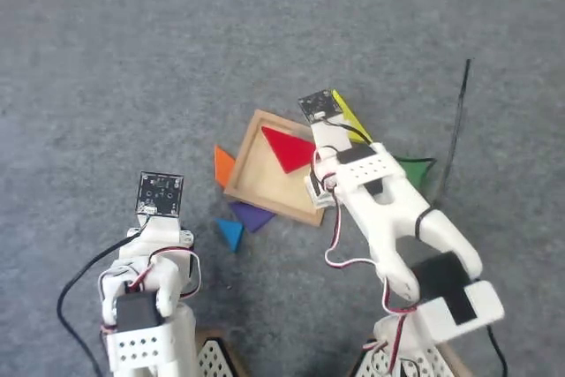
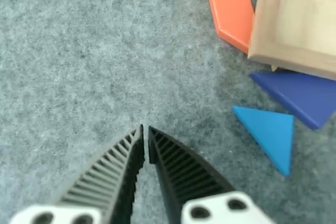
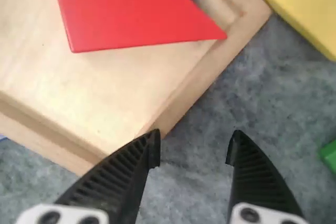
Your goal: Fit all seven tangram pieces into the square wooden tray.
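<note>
Grey felt tabletop [image 1: 132, 68] is carrying everything. Square wooden tray [image 1: 261, 177] is sitting mid-table, holding the red triangle [image 1: 287, 147]. Right pincer [image 3: 194, 137] is hovering partly open and empty over a tray corner, its arm covering part of the green piece [image 1: 413, 169]. Left pincer [image 2: 145, 129] is hanging nearly closed, empty, over felt. Yellow piece [image 1: 350, 116] is lying just beside the tray. Orange parallelogram [image 1: 224, 165] and purple piece [image 1: 253, 214] are touching the rim, with the small blue triangle [image 1: 231, 233] near.
</note>
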Available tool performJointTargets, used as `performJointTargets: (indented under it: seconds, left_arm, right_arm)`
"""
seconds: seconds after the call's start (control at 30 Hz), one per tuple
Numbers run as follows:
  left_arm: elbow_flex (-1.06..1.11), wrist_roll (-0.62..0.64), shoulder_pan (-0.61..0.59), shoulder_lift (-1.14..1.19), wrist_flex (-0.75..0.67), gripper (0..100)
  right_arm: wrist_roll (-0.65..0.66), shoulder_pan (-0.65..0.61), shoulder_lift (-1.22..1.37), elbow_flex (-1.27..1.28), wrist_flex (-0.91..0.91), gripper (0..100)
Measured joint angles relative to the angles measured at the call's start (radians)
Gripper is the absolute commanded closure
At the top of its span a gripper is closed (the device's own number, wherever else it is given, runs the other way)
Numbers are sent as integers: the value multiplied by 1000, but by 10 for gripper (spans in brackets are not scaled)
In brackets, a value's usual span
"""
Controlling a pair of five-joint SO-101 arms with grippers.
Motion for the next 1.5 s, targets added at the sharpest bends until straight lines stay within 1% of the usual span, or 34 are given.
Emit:
performJointTargets:
  seconds: [0.23,0.37,0.5,0.63,0.7,0.8,0.97,1.03,1.13,1.2,1.43,1.5]
  left_arm:
    - [0,0,0,0,0,985]
    - [0,0,0,0,0,985]
    - [0,0,0,0,0,985]
    - [0,0,0,0,0,985]
    - [0,0,0,0,0,985]
    - [0,0,0,0,0,985]
    - [0,0,0,0,0,985]
    - [0,0,0,0,0,985]
    - [0,0,0,0,0,985]
    - [0,0,0,0,0,985]
    - [0,0,0,0,0,985]
    - [0,0,0,0,0,985]
  right_arm:
    - [-15,-3,34,-38,0,768]
    - [-57,-8,-37,-35,3,768]
    - [-68,-48,-78,-35,21,768]
    - [-68,-98,-72,-35,21,768]
    - [-68,-98,-40,-35,21,771]
    - [-68,-80,-5,-35,21,771]
    - [-68,3,35,-35,26,774]
    - [-68,20,52,-41,32,813]
    - [-68,25,68,-49,37,908]
    - [-68,38,69,-51,37,938]
    - [-71,130,78,-61,80,942]
    - [-48,172,78,-61,104,943]
